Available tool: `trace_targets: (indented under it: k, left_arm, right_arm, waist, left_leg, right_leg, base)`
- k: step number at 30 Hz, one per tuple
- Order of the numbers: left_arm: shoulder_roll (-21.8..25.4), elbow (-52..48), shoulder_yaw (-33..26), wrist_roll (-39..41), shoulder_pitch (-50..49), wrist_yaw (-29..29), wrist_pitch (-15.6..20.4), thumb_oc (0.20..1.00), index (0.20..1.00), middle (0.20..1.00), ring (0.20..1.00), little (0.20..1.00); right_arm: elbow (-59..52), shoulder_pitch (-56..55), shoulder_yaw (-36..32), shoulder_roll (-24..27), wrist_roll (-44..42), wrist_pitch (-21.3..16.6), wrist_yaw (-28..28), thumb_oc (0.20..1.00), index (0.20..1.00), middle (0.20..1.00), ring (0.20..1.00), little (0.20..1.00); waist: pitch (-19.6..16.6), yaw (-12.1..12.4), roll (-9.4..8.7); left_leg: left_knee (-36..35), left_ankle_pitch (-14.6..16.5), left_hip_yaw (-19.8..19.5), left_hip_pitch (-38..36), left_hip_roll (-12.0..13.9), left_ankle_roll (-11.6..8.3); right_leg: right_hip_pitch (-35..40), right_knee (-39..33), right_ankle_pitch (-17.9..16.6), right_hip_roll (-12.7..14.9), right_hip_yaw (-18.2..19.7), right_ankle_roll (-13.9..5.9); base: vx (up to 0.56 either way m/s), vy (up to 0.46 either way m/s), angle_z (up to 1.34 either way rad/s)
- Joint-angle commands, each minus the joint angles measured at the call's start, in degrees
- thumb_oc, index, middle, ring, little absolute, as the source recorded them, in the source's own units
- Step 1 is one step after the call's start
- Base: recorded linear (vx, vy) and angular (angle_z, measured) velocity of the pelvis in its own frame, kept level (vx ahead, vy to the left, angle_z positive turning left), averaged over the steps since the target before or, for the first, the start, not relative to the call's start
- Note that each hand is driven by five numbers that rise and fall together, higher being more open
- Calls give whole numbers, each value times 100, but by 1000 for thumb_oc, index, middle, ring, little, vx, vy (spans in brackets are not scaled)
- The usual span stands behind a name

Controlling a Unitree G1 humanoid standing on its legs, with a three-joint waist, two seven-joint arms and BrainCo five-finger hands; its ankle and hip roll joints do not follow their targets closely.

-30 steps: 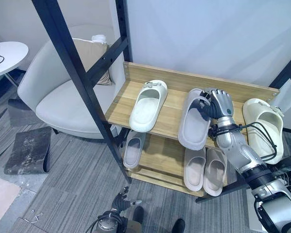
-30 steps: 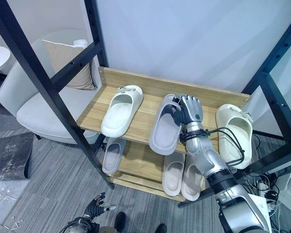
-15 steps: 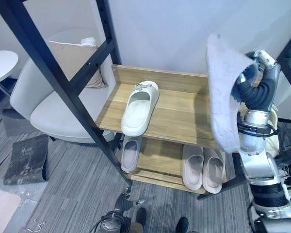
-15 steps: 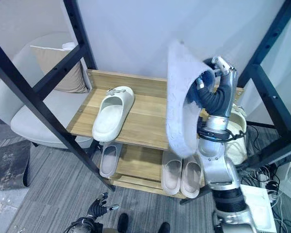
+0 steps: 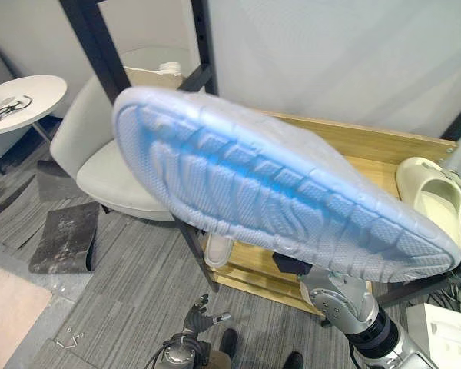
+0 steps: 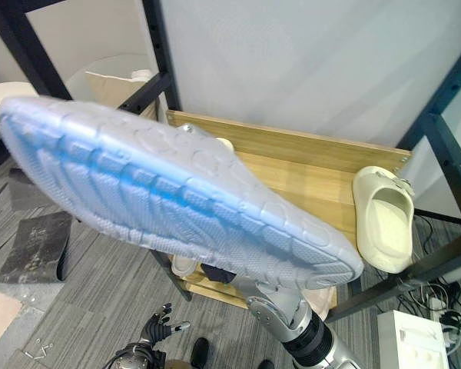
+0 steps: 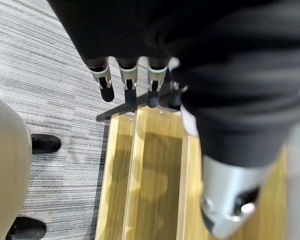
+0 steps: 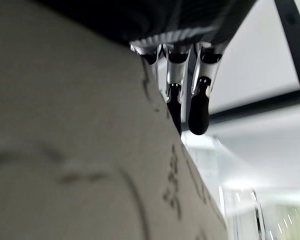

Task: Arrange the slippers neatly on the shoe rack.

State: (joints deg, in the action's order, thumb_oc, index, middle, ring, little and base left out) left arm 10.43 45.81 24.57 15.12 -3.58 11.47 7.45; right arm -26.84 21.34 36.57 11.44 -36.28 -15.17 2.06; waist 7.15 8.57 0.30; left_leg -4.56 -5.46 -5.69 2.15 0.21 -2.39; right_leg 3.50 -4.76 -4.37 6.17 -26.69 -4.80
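Note:
A large grey slipper (image 5: 276, 192) is held up close to my head camera, ribbed sole towards me, and hides much of the wooden shoe rack (image 6: 315, 165). My right hand (image 8: 199, 100) is shut on it; the wrist view has its fingers lying along the slipper's edge (image 8: 65, 150). A cream slipper (image 6: 384, 219) lies at the right end of the top shelf. Under the grey sole, part of a pale slipper (image 5: 217, 250) peeks out on the lower shelf. My left hand (image 5: 198, 321) hangs low by the floor, open and holding nothing.
A black metal frame post (image 5: 100, 31) stands in front of the rack's left side. A light armchair (image 5: 92, 154) with a cushion sits to the left, beside a round white table (image 5: 23, 92). A dark mat (image 5: 65, 238) lies on the grey carpet.
The right arm has swung the grey slipper from upright beside the rack to right in front of the camera, sole towards me. The view itself has also shifted. The left hand stays low.

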Motion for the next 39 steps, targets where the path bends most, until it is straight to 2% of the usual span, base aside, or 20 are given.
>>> trace_targets:
  k: [1,5,6,8,10,11,13,14,16,18,19,21,27,33,35,39]
  left_arm:
    - [-54,457,114,153,422,162,244,1000,1000,1000,1000,1000]
    - [-62,615,30,136,477,231,330,1000,1000,1000,1000,1000]
    - [-56,595,17,142,487,260,370,1000,1000,1000,1000,1000]
    - [-69,605,3,162,496,278,383,1000,1000,1000,1000,1000]
    - [-91,662,-5,169,496,313,421,1000,1000,1000,1000,1000]
    - [-92,663,-6,169,492,314,422,1000,1000,1000,1000,1000]
    - [-116,683,22,150,479,325,456,1000,1000,1000,1000,1000]
    - [-133,701,65,127,474,328,479,1000,1000,1000,1000,1000]
    - [-148,711,77,132,477,328,494,1000,1000,1000,1000,1000]
    - [-164,680,161,119,475,324,541,1000,1000,1000,1000,1000]
    - [-165,680,166,119,479,324,541,1000,1000,1000,1000,1000]
    - [-166,638,256,117,482,304,591,1000,1000,1000,1000,1000]
    - [-126,562,397,122,497,235,642,1000,1000,1000,1000,1000]
    - [-50,310,453,247,437,167,718,1000,1000,1000,1000,1000]
    - [1,116,469,348,440,152,733,1000,1000,1000,1000,1000]
    - [74,-96,571,505,656,242,802,1000,1000,1000,1000,1000]
  right_arm:
    - [-121,519,151,-154,-59,-26,-208,200,200,200,200,200]
    - [373,435,492,-39,912,209,-331,200,200,200,200,200]
    - [736,346,643,74,1625,291,-387,200,200,200,200,200]
    - [834,282,696,76,1791,328,-372,200,200,200,200,200]
    - [1334,126,858,214,2868,362,-366,200,200,200,200,200]
    - [1351,124,866,203,2881,350,-361,200,200,200,200,200]
    - [1777,35,905,315,3642,347,-171,200,200,200,200,200]
    - [2033,65,876,413,4371,352,54,200,200,200,200,200]
    - [2271,14,888,429,4632,362,98,200,200,200,200,200]
    - [2775,0,819,621,5530,393,501,200,200,200,200,200]
    - [2790,4,818,617,5539,384,512,200,200,200,200,200]
    - [3207,71,725,741,6156,449,867,200,200,200,200,200]
    - [3826,314,543,888,6922,581,1419,200,200,200,200,200]
    - [4372,407,-28,1246,7450,860,2238,200,200,200,200,200]
    - [4560,453,-274,1368,7517,999,2516,200,200,200,200,200]
    - [4939,798,-612,1544,7631,1344,3007,200,200,200,200,200]
  waist:
    - [105,223,-211]
    - [162,322,-232]
    - [237,370,-230]
    - [237,364,-235]
    - [296,388,-230]
    - [292,382,-229]
    - [341,391,-214]
    - [372,413,-201]
    - [390,407,-199]
    - [468,441,-166]
    - [464,432,-166]
    - [541,470,-137]
    - [640,542,-126]
    - [706,545,-125]
    - [822,556,-100]
    - [1284,543,18]
  left_leg:
    - [-42,333,-194,-258,-26,-137]
    - [-31,302,-352,-216,-24,-170]
    - [-16,311,-416,-205,-22,-189]
    - [-18,281,-460,-174,-39,-182]
    - [-4,281,-530,-153,-52,-181]
    - [-4,281,-533,-154,-52,-182]
    - [5,281,-546,-142,-53,-173]
    - [9,287,-560,-148,-49,-171]
    - [11,280,-568,-132,-53,-168]
    - [24,290,-594,-128,-37,-197]
    - [18,259,-605,-110,-50,-186]
    - [34,251,-654,-56,-42,-223]
    - [25,220,-655,44,-20,-238]
    - [56,201,-662,110,-23,-245]
    - [198,220,-706,233,-56,-245]
    - [723,322,-723,651,-184,-178]
  right_leg:
    - [272,-8,403,98,-36,-209]
    - [312,8,446,73,-187,-181]
    - [330,22,485,46,-229,-161]
    - [310,22,475,56,-275,-168]
    - [305,47,503,50,-334,-164]
    - [307,48,505,50,-338,-164]
    - [300,61,515,47,-368,-174]
    - [301,71,535,36,-369,-173]
    - [292,75,539,36,-380,-177]
    - [291,88,582,13,-411,-171]
    - [277,87,561,25,-425,-176]
    - [251,85,588,4,-476,-174]
    - [153,18,542,-24,-495,-190]
    - [124,23,567,-30,-487,-180]
    - [50,131,606,-3,-537,-173]
    - [-377,623,674,167,-543,-136]
  base:
    - [-32,-26,27]
    - [-22,-27,25]
    - [-34,-30,19]
    - [-23,-10,19]
    - [-8,-11,7]
    - [-1,-13,5]
    - [0,-10,17]
    - [1,-5,16]
    - [3,-3,3]
    - [0,0,0]
    - [-18,-3,4]
    - [-24,-2,5]
    - [-16,-6,13]
    - [-1,6,0]
    - [-99,3,1]
    - [-201,38,10]
